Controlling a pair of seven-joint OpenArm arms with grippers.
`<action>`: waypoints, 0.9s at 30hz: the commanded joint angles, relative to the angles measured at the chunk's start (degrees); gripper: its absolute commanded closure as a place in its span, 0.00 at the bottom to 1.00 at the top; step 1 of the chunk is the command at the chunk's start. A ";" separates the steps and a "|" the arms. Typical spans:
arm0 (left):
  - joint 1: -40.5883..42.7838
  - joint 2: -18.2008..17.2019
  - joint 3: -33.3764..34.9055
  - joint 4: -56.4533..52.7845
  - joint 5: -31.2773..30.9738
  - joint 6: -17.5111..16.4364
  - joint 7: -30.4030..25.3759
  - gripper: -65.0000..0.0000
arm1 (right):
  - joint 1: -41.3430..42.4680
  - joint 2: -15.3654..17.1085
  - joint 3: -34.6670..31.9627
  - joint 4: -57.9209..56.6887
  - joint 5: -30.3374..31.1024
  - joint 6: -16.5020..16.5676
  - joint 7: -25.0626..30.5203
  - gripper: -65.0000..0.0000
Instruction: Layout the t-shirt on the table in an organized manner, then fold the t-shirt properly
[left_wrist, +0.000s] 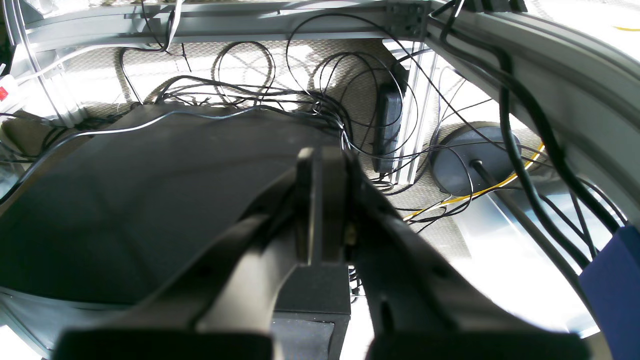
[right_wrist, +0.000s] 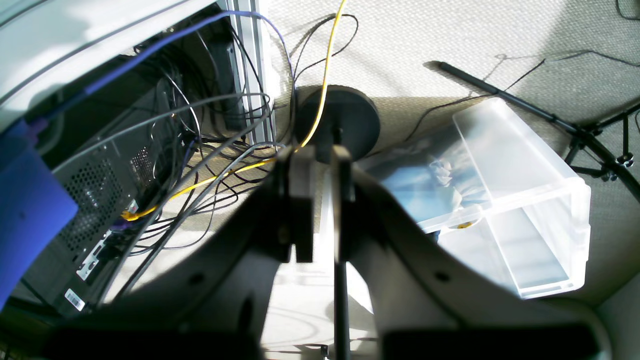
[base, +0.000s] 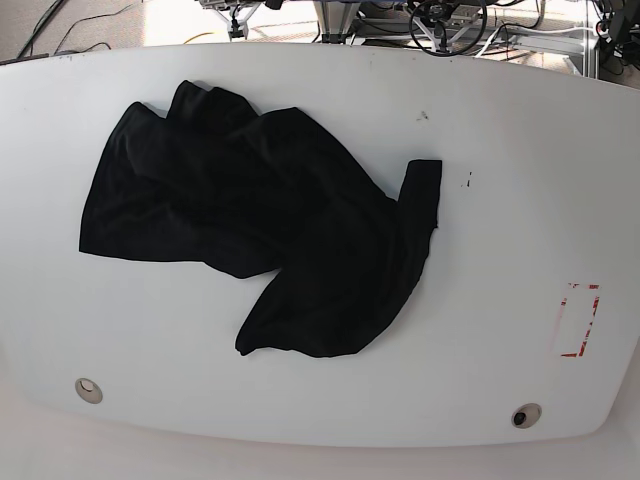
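The black t-shirt lies crumpled on the white table, spread from the far left towards the middle, with one sleeve sticking out to the right. Neither gripper shows in the base view. In the left wrist view my left gripper is shut and empty, hanging off the table over floor cables. In the right wrist view my right gripper is all but shut, with a thin slit between the fingers and nothing in it, also over the floor. The t-shirt shows in neither wrist view.
A red dashed rectangle marks the table's right side, and two round holes sit near its front edge. Below the table are tangled cables, a dark computer case, a round stand base and a clear plastic box.
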 joint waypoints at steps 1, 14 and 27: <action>0.52 0.03 0.15 -0.10 -0.20 0.09 -0.49 0.99 | -0.34 0.12 0.06 0.11 -0.17 0.46 -0.69 0.91; 0.52 0.10 0.08 0.24 -0.05 0.10 -0.46 0.99 | -0.23 0.15 0.10 -0.09 -0.20 0.55 -0.53 0.91; 0.82 0.27 0.24 0.33 0.02 0.02 -0.60 0.99 | -0.32 0.12 0.08 -0.19 -0.48 0.30 -0.45 0.91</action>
